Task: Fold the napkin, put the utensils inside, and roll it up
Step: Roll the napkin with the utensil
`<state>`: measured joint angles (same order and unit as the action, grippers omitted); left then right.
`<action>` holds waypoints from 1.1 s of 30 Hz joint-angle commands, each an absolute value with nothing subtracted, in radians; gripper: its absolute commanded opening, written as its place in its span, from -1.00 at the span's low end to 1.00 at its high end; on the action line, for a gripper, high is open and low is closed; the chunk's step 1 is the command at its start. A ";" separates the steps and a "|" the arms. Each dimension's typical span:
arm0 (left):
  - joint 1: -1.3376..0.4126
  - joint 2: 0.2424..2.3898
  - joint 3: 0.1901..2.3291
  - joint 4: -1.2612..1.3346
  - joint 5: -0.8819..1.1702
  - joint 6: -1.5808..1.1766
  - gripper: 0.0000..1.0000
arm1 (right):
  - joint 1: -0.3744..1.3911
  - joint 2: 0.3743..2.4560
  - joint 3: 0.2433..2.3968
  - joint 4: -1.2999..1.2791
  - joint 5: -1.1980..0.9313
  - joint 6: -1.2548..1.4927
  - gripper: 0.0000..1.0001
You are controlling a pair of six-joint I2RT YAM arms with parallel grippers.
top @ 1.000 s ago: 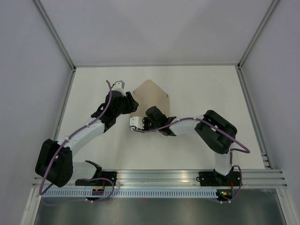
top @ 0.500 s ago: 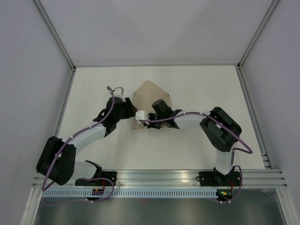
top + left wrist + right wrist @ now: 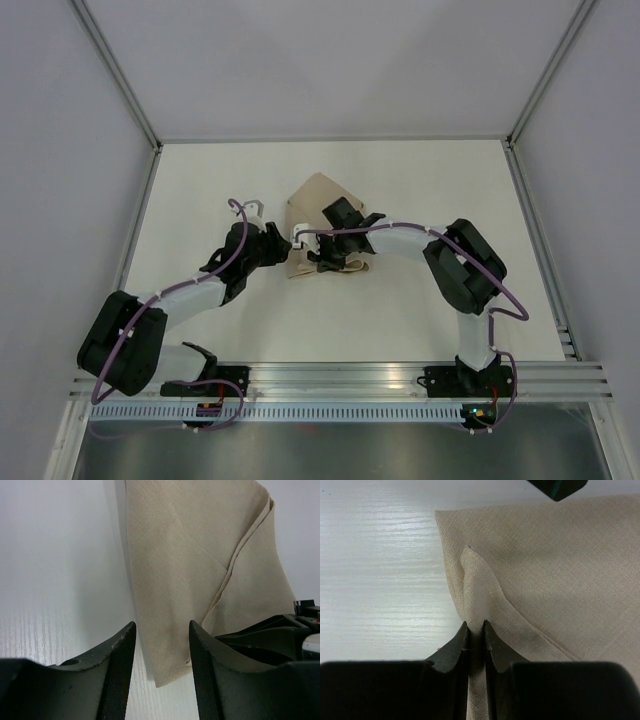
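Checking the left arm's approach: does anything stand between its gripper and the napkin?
Nothing visible does. The left gripper is open, and the napkin lies straight ahead, its near corner showing between the fingers. The right gripper, shut on a fold of the napkin, sits off to one side.

Your napkin [image 3: 311, 194]: plain beige-tan weave, matte. It lies flat on the white table [image 3: 440, 190], around mid-table. It is folded over itself into an uneven, pointed shape (a diagonal flap edge shows the overlapping layers). One narrow ridge of cloth is puckered up near an edge.
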<state>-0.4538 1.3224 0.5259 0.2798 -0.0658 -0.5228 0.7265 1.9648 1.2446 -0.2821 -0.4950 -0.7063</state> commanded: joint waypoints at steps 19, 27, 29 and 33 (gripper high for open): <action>-0.592 1.155 0.563 0.269 -0.132 -0.129 -0.21 | 0.667 2.120 1.443 -0.667 -0.632 -0.699 -0.85; -0.594 0.927 0.306 0.584 -0.112 -0.089 -0.19 | 0.643 2.138 1.470 -0.730 -0.663 -0.709 -0.86; -0.597 0.925 0.287 0.600 -0.080 -0.068 -0.19 | 0.631 2.148 1.485 -0.751 -0.679 -0.710 -0.88; -0.646 0.957 0.272 0.650 -0.089 -0.003 -0.15 | 0.614 2.175 1.509 -0.793 -0.693 -0.721 -0.88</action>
<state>-0.6140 0.9421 0.2829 0.5201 -0.1177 -0.0963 0.6312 2.1223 1.4971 -0.6861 -0.6949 -0.7025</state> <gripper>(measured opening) 0.418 0.189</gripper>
